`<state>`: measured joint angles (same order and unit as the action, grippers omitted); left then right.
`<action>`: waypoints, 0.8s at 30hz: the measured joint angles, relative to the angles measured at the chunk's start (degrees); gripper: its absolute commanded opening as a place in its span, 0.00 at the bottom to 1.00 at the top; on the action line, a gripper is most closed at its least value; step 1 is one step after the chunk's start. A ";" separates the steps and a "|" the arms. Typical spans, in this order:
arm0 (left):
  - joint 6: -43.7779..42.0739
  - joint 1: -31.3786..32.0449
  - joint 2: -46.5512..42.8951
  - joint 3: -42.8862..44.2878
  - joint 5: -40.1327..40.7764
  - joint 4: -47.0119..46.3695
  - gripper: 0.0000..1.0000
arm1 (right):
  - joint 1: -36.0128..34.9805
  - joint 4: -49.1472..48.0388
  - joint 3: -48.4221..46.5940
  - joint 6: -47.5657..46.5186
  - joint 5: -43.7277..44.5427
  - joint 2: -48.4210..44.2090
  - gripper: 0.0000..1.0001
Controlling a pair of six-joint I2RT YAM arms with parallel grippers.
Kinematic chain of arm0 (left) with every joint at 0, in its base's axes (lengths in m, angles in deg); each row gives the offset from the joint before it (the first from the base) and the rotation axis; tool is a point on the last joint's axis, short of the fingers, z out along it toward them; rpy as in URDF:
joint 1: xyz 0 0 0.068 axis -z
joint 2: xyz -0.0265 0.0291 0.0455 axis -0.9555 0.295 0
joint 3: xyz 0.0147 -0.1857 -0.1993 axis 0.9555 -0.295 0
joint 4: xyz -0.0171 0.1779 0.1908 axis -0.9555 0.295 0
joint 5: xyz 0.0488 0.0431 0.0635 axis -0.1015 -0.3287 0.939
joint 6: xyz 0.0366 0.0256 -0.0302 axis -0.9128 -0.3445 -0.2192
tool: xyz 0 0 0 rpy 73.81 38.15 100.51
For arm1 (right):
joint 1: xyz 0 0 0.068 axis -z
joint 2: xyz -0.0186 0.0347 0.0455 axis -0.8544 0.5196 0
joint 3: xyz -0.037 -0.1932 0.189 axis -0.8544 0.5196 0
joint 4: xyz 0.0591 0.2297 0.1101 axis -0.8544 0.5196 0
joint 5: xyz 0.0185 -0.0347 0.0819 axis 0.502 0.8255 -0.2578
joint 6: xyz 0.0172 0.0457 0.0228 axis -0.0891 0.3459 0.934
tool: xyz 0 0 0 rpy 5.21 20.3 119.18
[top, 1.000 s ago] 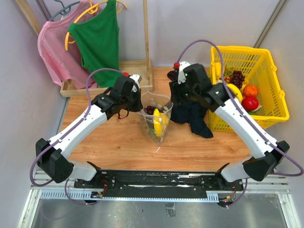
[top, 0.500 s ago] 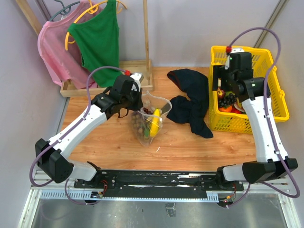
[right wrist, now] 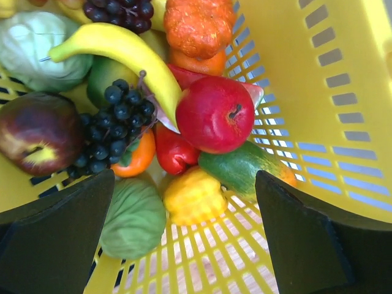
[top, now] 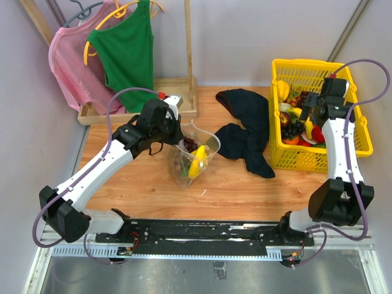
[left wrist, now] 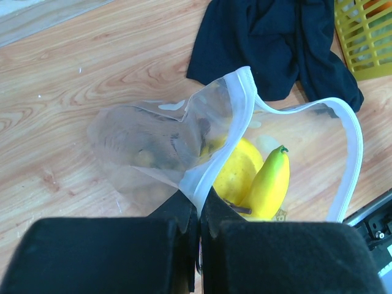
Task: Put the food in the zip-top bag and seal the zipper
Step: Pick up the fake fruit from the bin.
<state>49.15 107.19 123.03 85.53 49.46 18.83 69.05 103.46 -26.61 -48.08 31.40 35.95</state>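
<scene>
The clear zip-top bag [top: 193,156] stands open on the table. My left gripper [left wrist: 199,211] is shut on its white zipper rim [left wrist: 236,128] and holds the mouth up. Inside it are a lemon [left wrist: 236,171], a banana [left wrist: 268,187], dark grapes [top: 191,144] and tan longans [left wrist: 147,160]. My right gripper [right wrist: 184,239] is open and empty over the yellow basket [top: 352,131]. Below it lie a red apple [right wrist: 214,113], dark grapes [right wrist: 113,125] and a banana [right wrist: 125,52].
The basket also holds peppers, green vegetables, an orange gourd and a dark apple [right wrist: 33,131]. A dark navy cloth [top: 248,131] lies between bag and basket. A wooden rack [top: 147,101] with pink and green garments stands at the back left.
My right arm swung from beside the bag to the basket and now hangs open over the fruit. The left gripper kept its hold on the bag, which shifted a little.
</scene>
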 measured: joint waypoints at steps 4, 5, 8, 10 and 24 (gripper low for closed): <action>0.00 0.00 -0.15 -0.37 -0.35 -0.28 0.00 | 3.08 -4.55 2.80 0.81 -1.40 3.37 0.98; 0.02 0.00 -0.15 -0.46 -0.48 -0.46 0.00 | 4.07 -5.64 3.04 0.98 -1.90 4.33 0.98; 0.04 -0.02 -0.15 -0.66 -0.98 -0.74 0.00 | 6.34 -8.72 3.30 1.42 -2.69 7.17 0.98; 0.04 -0.04 -0.15 -0.66 -1.22 -0.83 0.00 | 7.50 -10.49 3.30 1.86 -3.26 9.35 0.98; 0.02 -0.11 -0.15 -0.68 -1.77 -0.87 0.00 | 12.09 -16.65 5.57 4.20 -10.14 18.69 0.97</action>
<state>49.17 107.08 122.88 84.85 47.69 17.95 81.13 86.80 -21.04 -43.88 21.26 54.64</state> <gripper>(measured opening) 0.010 0.986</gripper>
